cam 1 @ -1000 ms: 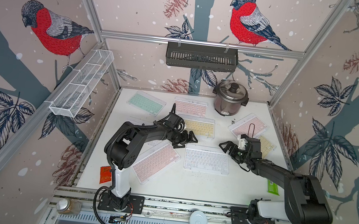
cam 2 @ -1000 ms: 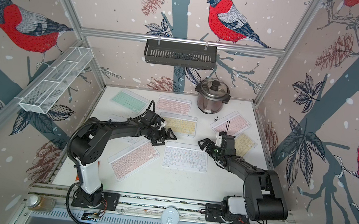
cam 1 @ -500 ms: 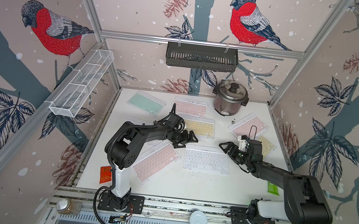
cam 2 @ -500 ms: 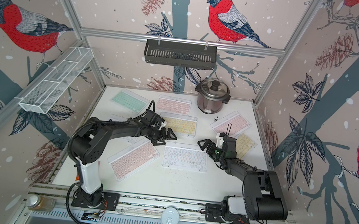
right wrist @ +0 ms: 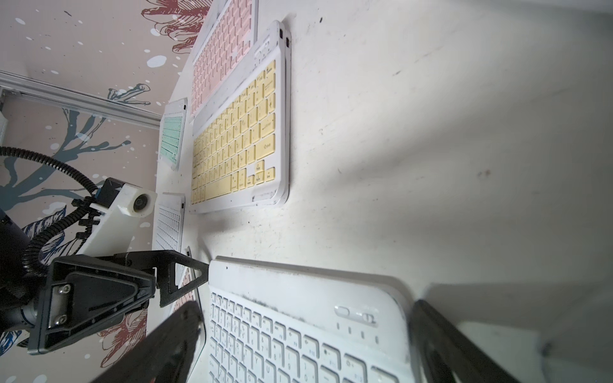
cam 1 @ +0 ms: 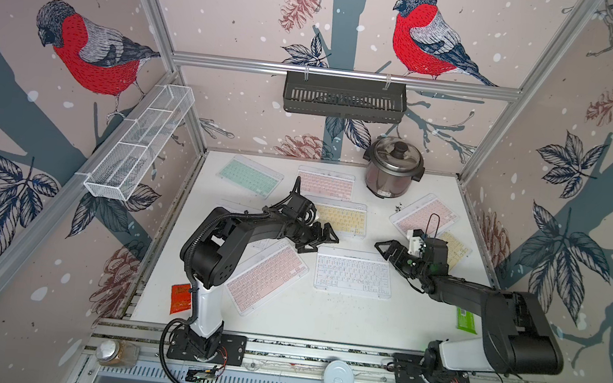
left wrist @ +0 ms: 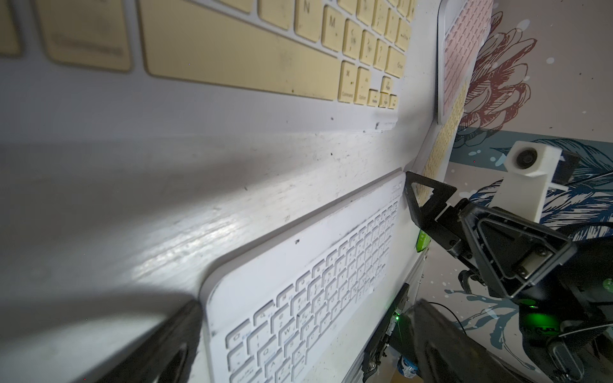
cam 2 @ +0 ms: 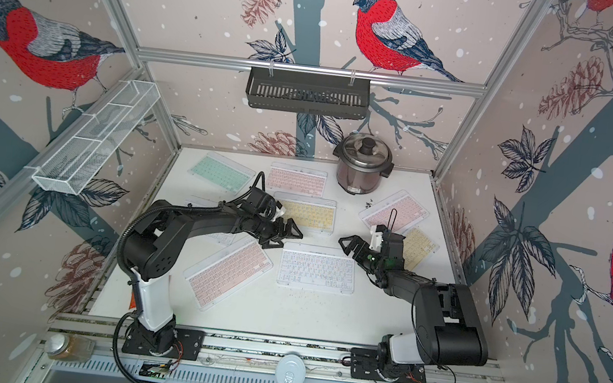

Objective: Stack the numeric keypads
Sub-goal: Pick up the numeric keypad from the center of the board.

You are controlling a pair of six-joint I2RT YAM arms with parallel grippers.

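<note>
The white keypad lies flat at the middle of the bench. The left gripper is at its far left corner with jaws spread and one fingertip at the frame. The right gripper is at its far right corner with jaws wide and holds nothing.

A yellow keypad lies just behind the white one, and the right wrist view shows a second frame under it. A pink keypad lies askew toward the front left. A mint keypad and another pink keypad lie along the back edge.

The rice cooker stands near the back right corner with its lid on. What the black basket on the back rail holds cannot be made out. A jar with brownish contents lies on the front rail.
</note>
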